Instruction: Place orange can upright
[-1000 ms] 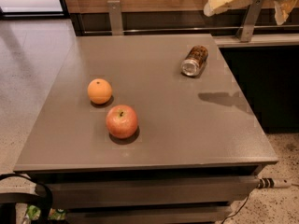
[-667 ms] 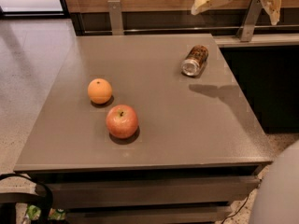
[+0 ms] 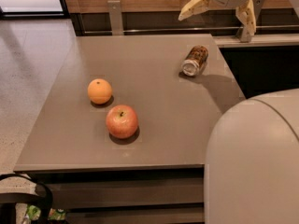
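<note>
Cream claw (image 3: pixel 215 26) above grey table (image 3: pixel 154 78); can (image 3: pixel 195 60) mottled brown-orange (silver end).

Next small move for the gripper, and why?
Probably lower the gripper toward the orange can. The can lies on its side near the table's far right edge, apart from the orange and apple. The gripper hangs open above and just behind it, holding nothing, so a grasp likely comes before standing it up.
</note>
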